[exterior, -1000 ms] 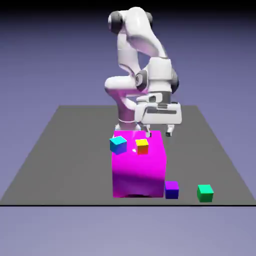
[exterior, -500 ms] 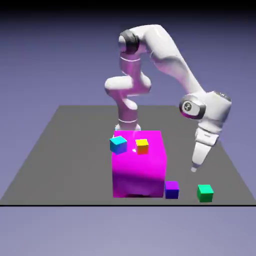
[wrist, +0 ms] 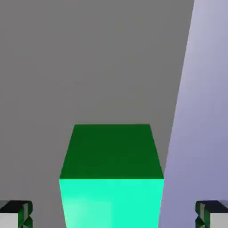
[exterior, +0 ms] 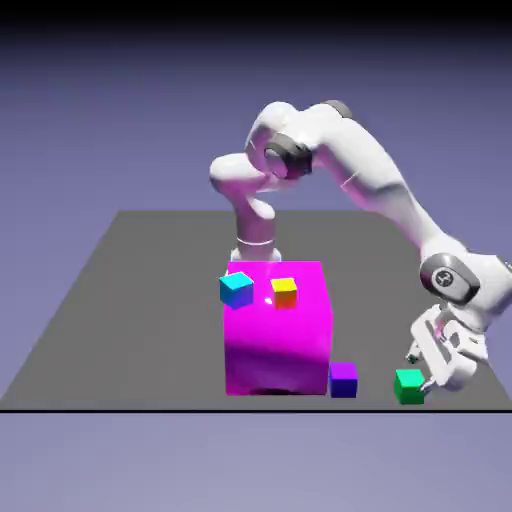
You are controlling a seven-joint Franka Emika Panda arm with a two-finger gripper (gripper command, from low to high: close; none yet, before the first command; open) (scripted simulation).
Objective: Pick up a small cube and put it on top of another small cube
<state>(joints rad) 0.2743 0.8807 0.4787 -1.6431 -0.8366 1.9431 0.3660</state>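
A small green cube (exterior: 408,386) rests on the grey table near its front edge, at the exterior view's right. My gripper (exterior: 421,371) is low over it, tilted, with a finger on each side. In the hand view the green cube (wrist: 111,178) fills the lower middle. The two fingertips (wrist: 15,216) sit in the bottom corners, clear of the cube's sides, so the gripper (wrist: 113,219) is open. A small purple cube (exterior: 343,379) lies on the table to the left. A cyan cube (exterior: 236,289) and a yellow-orange cube (exterior: 284,292) stand on the big block.
A large magenta block (exterior: 278,335) stands mid-table, with the purple cube against its lower right corner. The table's front edge (exterior: 200,410) runs just below the green cube. In the hand view the table edge (wrist: 178,111) slants down the right side.
The arm swung from above the magenta block out to the exterior view's right and dropped down. The gripper now straddles the green cube. No cube has moved.
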